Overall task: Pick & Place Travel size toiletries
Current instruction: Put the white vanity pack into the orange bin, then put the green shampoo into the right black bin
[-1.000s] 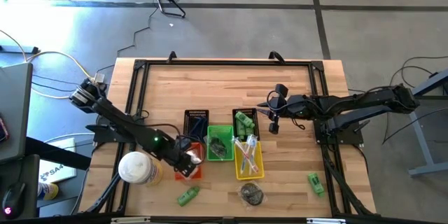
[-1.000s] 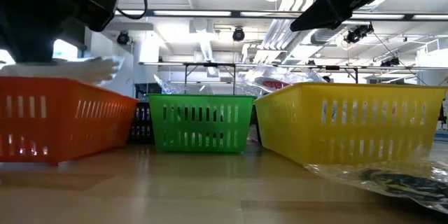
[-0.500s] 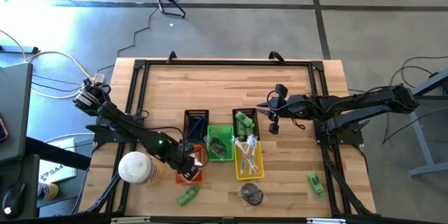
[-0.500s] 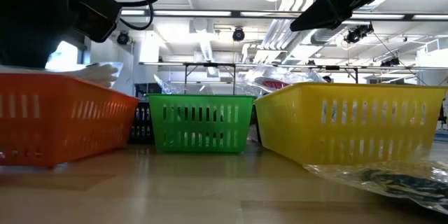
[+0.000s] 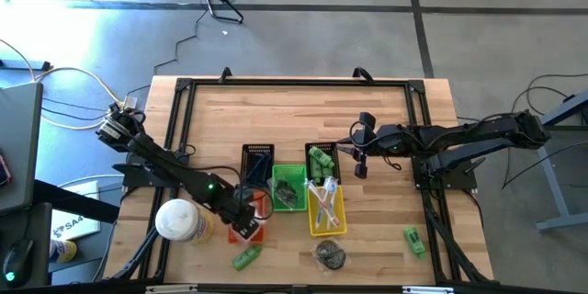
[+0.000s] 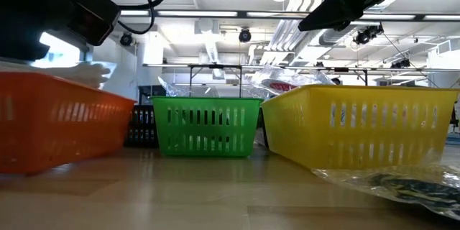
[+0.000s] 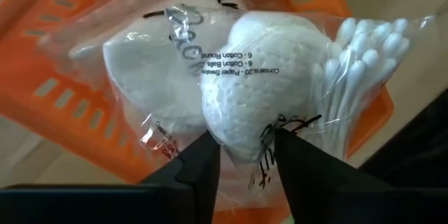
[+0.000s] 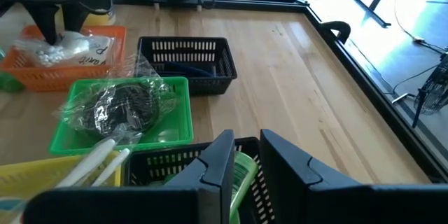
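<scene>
- Over the orange basket, near the table's front edge, the left gripper is held low, its arm stretched in a long diagonal from the table's left side.
- Its fingers are seen slightly apart, with a clear-wrapped packet of white cotton pads and swabs between the tips and the basket beyond it; whether the wrap is pinched cannot be told.
- Beside the black basket at the table's middle, the right gripper is held above the wood, its arm reaching in level from the right side.
- Its fingers are seen with a narrow gap between them and nothing gripped.
- Green tubes are seen in that black basket, one more near the front edge, another at the front right.
</scene>
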`<act>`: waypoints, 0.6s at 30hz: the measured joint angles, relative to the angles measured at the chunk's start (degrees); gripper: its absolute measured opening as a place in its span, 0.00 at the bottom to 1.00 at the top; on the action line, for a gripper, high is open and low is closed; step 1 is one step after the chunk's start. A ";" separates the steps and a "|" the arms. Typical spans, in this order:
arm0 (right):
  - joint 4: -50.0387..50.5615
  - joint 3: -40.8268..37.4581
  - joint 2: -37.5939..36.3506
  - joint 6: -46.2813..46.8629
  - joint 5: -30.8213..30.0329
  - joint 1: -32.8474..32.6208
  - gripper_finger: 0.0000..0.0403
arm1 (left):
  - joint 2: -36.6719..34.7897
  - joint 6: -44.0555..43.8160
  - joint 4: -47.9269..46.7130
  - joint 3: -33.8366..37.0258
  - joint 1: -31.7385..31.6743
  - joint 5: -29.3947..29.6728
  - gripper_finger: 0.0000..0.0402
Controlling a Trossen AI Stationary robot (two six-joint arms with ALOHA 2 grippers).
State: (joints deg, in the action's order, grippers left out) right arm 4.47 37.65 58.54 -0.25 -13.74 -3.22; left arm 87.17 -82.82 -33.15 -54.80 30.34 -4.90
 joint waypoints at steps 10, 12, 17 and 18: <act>0.02 0.00 0.00 -0.02 0.00 0.02 0.16 | -4.53 0.24 -0.37 0.03 0.01 2.23 0.34; 0.03 0.00 0.00 -0.02 0.02 0.00 0.16 | -6.01 0.25 -1.27 0.03 0.01 3.32 0.34; 0.04 0.00 0.00 -0.02 0.39 0.00 0.16 | -9.36 0.48 -4.29 0.03 0.01 4.36 0.34; 0.04 0.00 0.00 -0.02 0.39 0.01 0.16 | -10.02 0.48 -4.94 0.03 0.01 4.75 0.34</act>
State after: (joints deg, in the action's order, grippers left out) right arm 4.51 37.65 58.54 -0.27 -13.34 -3.21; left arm 77.15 -82.33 -38.09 -54.76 30.35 -0.16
